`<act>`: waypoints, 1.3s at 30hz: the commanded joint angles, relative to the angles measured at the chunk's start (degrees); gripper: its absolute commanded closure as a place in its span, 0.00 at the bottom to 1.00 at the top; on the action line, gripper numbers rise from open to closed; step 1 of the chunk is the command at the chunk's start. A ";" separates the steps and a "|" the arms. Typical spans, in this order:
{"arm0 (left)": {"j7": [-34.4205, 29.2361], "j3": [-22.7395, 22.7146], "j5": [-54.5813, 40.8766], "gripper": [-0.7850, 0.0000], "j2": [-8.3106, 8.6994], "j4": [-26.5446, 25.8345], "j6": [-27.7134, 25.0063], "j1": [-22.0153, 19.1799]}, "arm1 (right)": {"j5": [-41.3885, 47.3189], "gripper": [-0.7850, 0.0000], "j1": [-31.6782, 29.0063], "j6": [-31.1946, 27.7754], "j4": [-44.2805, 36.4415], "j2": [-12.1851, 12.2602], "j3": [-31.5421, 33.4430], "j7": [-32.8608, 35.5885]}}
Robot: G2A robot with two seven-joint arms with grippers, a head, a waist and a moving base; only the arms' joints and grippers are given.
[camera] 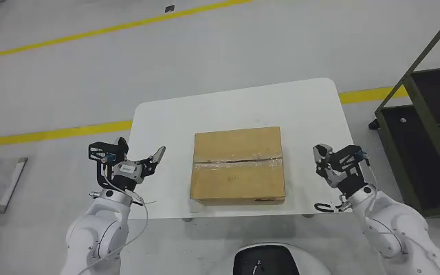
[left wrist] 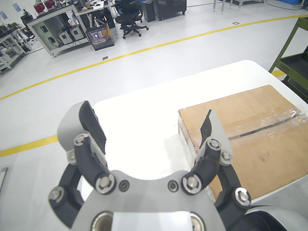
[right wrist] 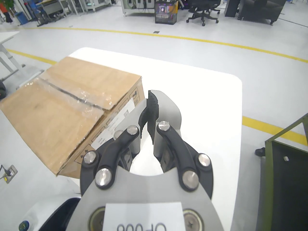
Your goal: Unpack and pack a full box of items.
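You had the box at the centre of the top view, flaps down under clear tape, on the white table; your left gripper hung at lower left, fingers spread wide, empty; your right gripper, at lower right, had its pads pressed together on nothing; both stood apart from the box.

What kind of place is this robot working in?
Likely a robotics lab or workshop: yellow floor lines, an equipment bench and an office chair lie beyond the white table holding the taped cardboard box.
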 commanded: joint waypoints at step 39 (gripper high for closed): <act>-6.74 13.22 -10.83 0.00 -0.57 -2.68 -10.58 -8.95 | -0.25 1.00 0.88 0.42 6.90 0.70 -1.46 -5.88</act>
